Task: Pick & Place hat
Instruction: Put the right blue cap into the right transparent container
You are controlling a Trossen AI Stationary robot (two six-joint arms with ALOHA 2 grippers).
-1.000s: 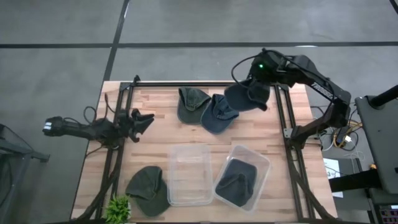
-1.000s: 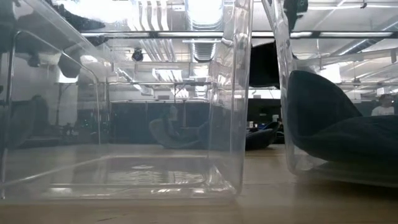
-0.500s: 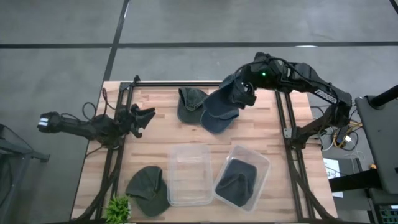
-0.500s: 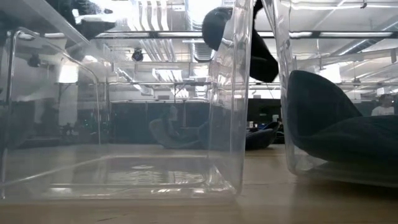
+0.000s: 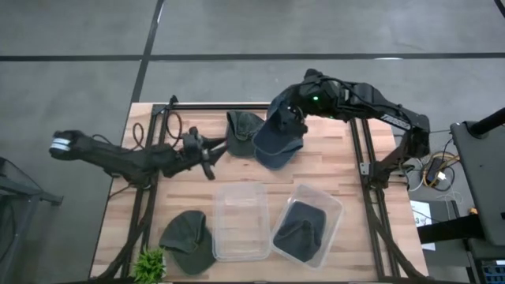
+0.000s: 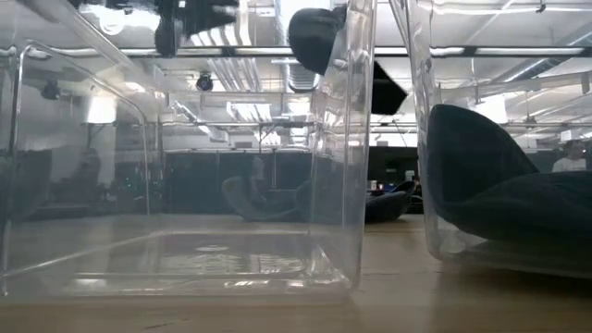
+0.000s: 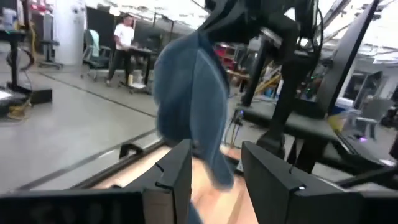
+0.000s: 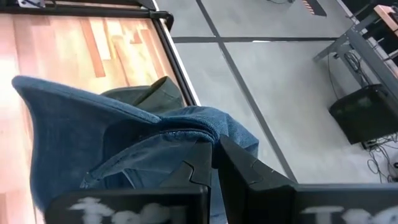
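**Blue hat lifted over the far side of the table**

My right gripper [image 8: 214, 163] is pressed together on the blue hat [image 5: 278, 134], fingers pinching a fold of denim at its rim. The hat hangs from that pinch, off the wood, above the far middle of the table [image 5: 331, 170]. In the right wrist view the fabric drapes away from my fingers, brim pointing out over the boards.

Just beside the hanging hat, a dark green hat [image 5: 241, 132] lies flat on the table; from above the two overlap at the edge, and I cannot tell if they touch.

My left gripper [image 5: 207, 155] is off the table near the green hat, fingers spread, nothing between them. Past its fingers the left wrist view shows the blue hat hanging just ahead.

Nearer the front: an empty clear bin [image 5: 239, 222], and touching it on the right a second clear bin [image 5: 309, 223] holding a dark hat [image 5: 298, 231]. Another green hat [image 5: 188, 241] lies at the front left corner, beside a small green plant [image 5: 149, 265].

A person stands far off in the room.
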